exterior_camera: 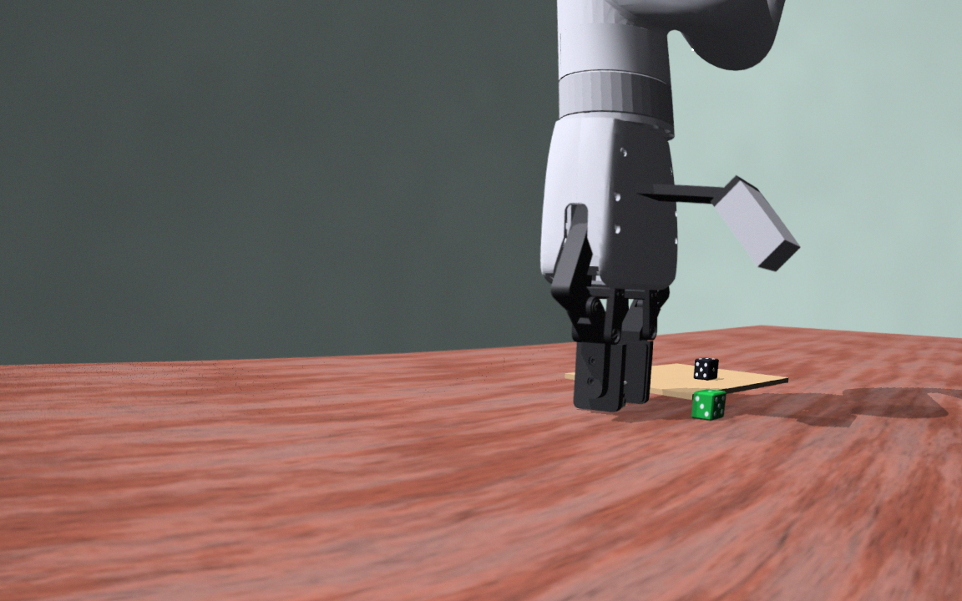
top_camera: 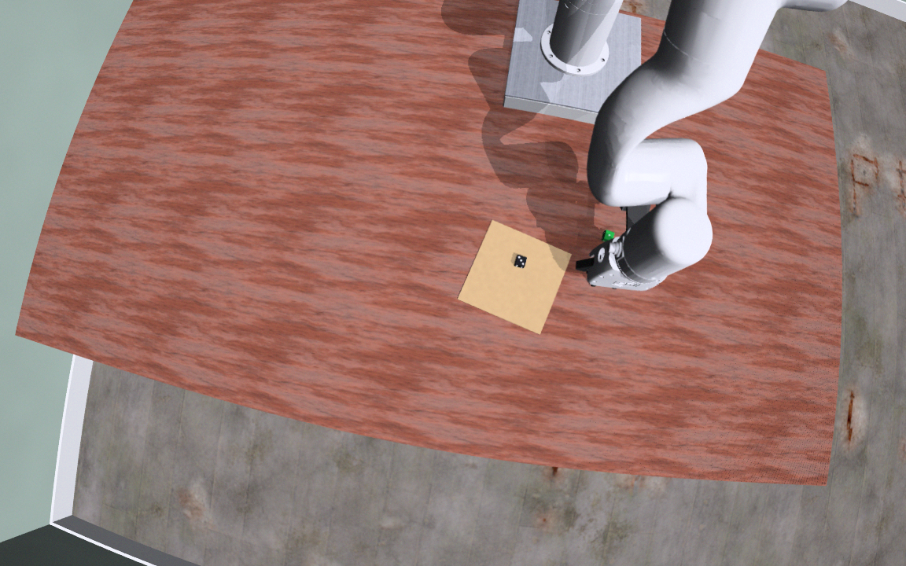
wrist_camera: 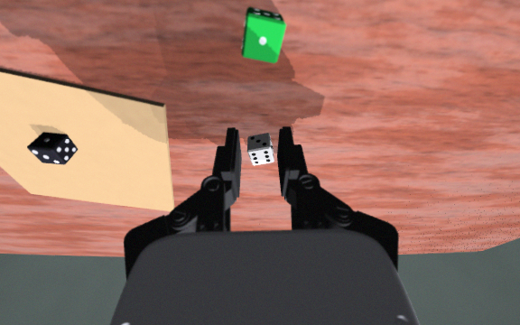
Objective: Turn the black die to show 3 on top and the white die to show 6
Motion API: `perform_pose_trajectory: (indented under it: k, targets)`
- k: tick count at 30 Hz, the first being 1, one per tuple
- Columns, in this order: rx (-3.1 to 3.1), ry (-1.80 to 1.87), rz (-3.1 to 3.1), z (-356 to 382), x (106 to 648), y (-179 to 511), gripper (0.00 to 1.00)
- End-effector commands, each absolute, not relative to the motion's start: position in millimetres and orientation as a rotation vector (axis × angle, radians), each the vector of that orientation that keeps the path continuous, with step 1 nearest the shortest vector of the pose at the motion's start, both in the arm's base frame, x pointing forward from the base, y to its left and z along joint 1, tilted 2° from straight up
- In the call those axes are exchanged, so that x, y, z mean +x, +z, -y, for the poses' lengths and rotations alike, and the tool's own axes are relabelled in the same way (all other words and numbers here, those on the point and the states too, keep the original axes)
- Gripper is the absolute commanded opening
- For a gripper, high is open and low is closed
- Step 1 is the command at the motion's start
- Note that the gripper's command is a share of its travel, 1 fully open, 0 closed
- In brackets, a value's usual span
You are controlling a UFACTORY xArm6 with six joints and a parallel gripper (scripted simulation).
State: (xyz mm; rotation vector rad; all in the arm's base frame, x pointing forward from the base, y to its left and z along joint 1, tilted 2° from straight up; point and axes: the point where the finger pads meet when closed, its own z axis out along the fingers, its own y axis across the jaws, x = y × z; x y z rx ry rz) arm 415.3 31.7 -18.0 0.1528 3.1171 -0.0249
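Note:
The white die [wrist_camera: 260, 150] stands on the table between the fingers, with 6 on top and 3 on the side facing the wrist camera. The gripper [top_camera: 583, 265] [exterior_camera: 621, 403] [wrist_camera: 259, 132] is low and open around it, with a visible gap on each side. In the top and exterior views the die is hidden. The black die [top_camera: 520, 261] [exterior_camera: 706, 368] [wrist_camera: 53, 149] lies flat on the tan mat [top_camera: 506, 303] [exterior_camera: 757, 379] [wrist_camera: 125, 181], 3 on top. The green die [top_camera: 608, 236] [exterior_camera: 707, 404] [wrist_camera: 264, 38] lies on the table with 1 on top.
The mat lies flat beside the gripper, its nearest corner close to the fingers. The green die stands on the robot-base side of the white die. The grey base plate [top_camera: 625, 45] is at the back of the table [top_camera: 266, 281].

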Motion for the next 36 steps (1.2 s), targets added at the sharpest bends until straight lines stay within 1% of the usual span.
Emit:
perform_pose_trajectory:
  k: [1, 19, 20, 36]
  targets:
    - [0.153, -0.024, -3.113, -31.9, 416.8, -16.8, 0.31]
    - [0.153, -0.024, -3.113, -31.9, 416.8, -16.8, 0.31]
    - [0.153, -0.024, -3.113, -31.9, 416.8, -16.8, 0.11]
    - [0.153, -0.024, -3.113, -31.9, 416.8, -16.8, 0.11]
